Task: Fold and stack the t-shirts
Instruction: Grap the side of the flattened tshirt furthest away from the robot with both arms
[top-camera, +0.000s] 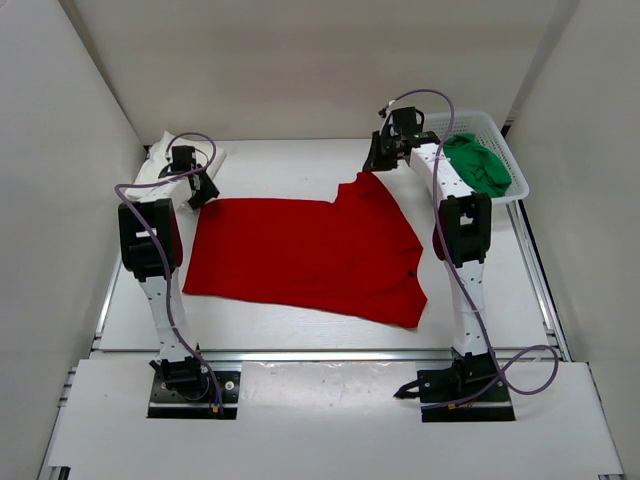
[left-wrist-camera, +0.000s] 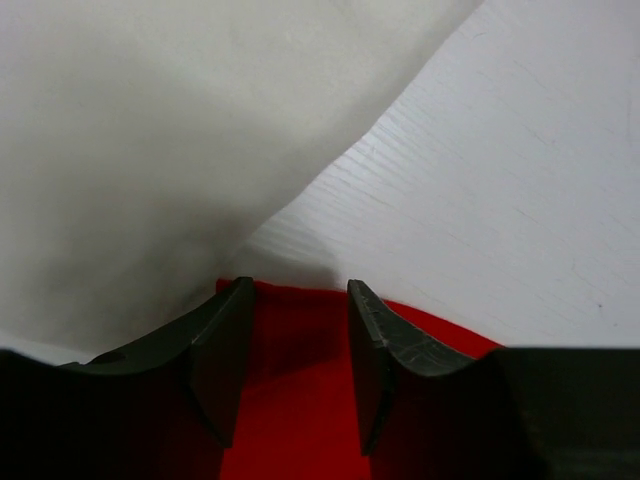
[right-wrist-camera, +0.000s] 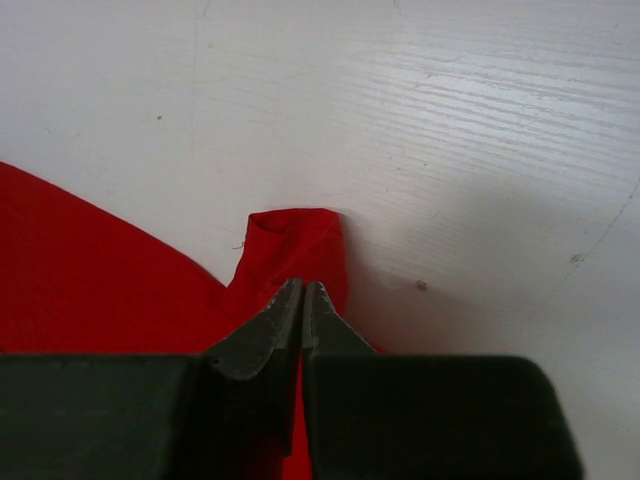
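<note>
Red t-shirt (top-camera: 310, 255) lies spread across the middle of your desk (top-camera: 300, 335), mostly flat, with its near right corner pointing toward you and its far right part drawn up into a peak. Your right end effector (top-camera: 381, 158) sits right at that peak. On the right wrist view its jaws are pinched together, with a small fold of the red fabric caught between the tips. Over on the other side, your left end effector (top-camera: 200, 190) is at the far left corner of the same shirt. On the left wrist view its fingers (left-wrist-camera: 225, 350) stand apart, with red cloth showing beneath and between them and nothing clamped. Just beyond it you have the white t-shirt (top-camera: 160, 165), bunched up at the far left of the desk. And the green t-shirt (top-camera: 478, 165) is crumpled inside the white basket (top-camera: 517, 160) at the far right, just beside your right arm
</note>
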